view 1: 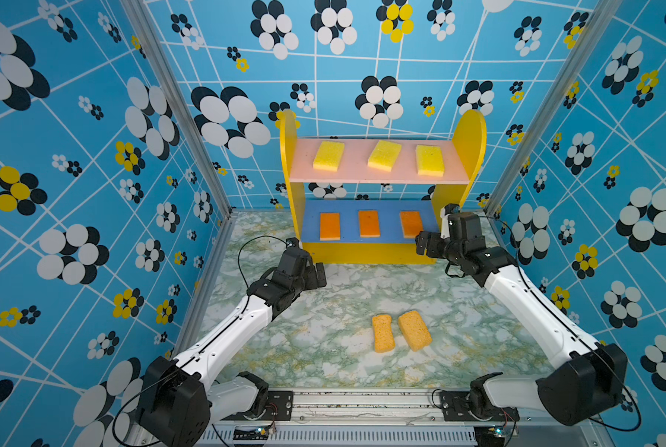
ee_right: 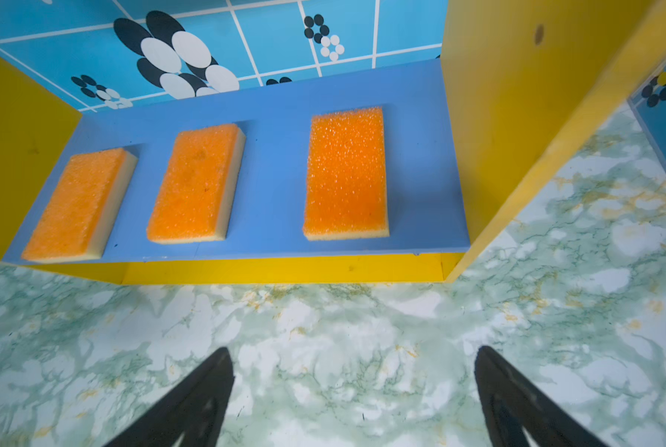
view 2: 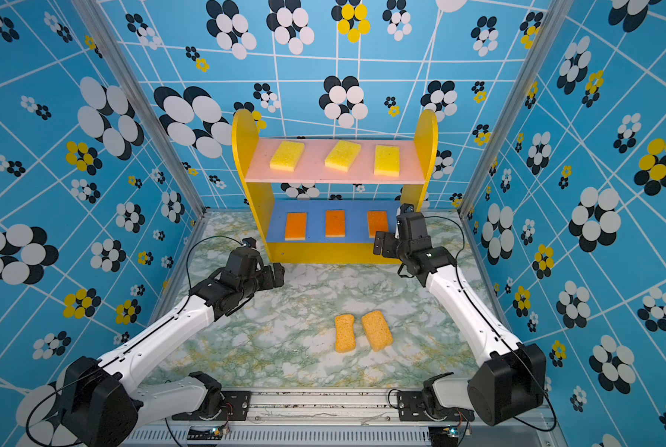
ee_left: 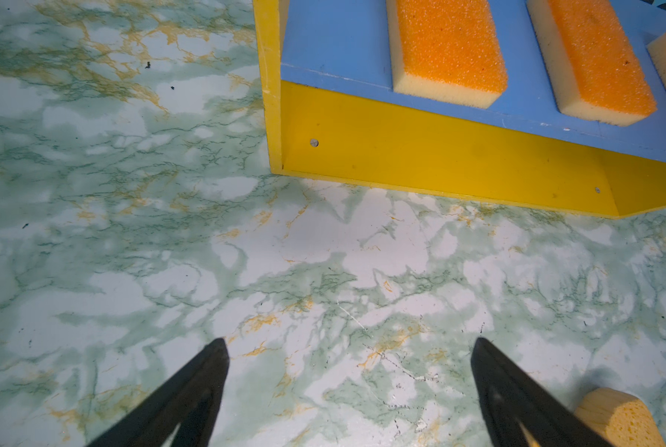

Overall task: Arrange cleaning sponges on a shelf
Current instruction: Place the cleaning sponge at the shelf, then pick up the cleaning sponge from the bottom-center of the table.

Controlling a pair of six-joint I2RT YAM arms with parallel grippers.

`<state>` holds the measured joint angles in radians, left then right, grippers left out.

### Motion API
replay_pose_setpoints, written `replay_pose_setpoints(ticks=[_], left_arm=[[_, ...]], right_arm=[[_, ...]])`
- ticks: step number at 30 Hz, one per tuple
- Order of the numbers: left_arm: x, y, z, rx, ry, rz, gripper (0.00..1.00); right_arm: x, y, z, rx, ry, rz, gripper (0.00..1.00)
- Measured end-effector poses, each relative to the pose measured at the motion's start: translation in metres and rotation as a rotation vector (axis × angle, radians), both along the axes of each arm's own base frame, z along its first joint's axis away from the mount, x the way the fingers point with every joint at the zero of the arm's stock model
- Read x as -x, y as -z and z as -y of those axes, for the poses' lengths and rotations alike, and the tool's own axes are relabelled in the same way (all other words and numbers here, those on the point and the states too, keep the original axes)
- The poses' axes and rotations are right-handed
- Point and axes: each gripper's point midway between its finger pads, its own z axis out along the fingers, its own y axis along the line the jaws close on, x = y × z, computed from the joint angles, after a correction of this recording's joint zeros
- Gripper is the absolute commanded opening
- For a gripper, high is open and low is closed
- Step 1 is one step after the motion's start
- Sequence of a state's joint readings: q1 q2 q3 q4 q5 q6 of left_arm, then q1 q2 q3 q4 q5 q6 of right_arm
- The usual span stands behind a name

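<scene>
Shelf (view 1: 366, 253) at the back of the marble table (view 1: 323, 348) carries three yellow sponges (view 1: 384, 155) on its pink upper board (view 1: 362, 176) and three orange sponges (ee_right: 345, 174) spaced along its blue lower board (ee_right: 273, 185), so I judge only the two tan sponges (view 1: 382, 333) lying side by side, well in front of the shelf, are left to place. Right gripper (ee_right: 352, 387) hangs wide open and empty just before the lower board's right end, and left gripper (ee_left: 349, 371) is likewise wide open and empty over bare table, one tan block near it. I'd clear the shelf front, come down over one tan block across its narrow width, and squeeze lightly, since I expect that porous foam to deform.
</scene>
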<state>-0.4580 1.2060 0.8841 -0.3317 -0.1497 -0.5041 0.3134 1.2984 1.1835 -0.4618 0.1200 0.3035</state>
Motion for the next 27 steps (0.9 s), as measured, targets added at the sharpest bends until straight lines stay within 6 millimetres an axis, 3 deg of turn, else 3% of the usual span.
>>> replay_pose_setpoints(ticks=[10,27], left_arm=[[0.002,-0.001,0.005,0.017,0.022,-0.007,0.99],[0.028,-0.002,0.037,0.025,0.082,-0.017,0.99]], right_arm=[[0.069,0.022,0.009,-0.098,0.02,0.0,0.99],[0.127,0.086,-0.055,-0.111,-0.135,-0.136,0.99]])
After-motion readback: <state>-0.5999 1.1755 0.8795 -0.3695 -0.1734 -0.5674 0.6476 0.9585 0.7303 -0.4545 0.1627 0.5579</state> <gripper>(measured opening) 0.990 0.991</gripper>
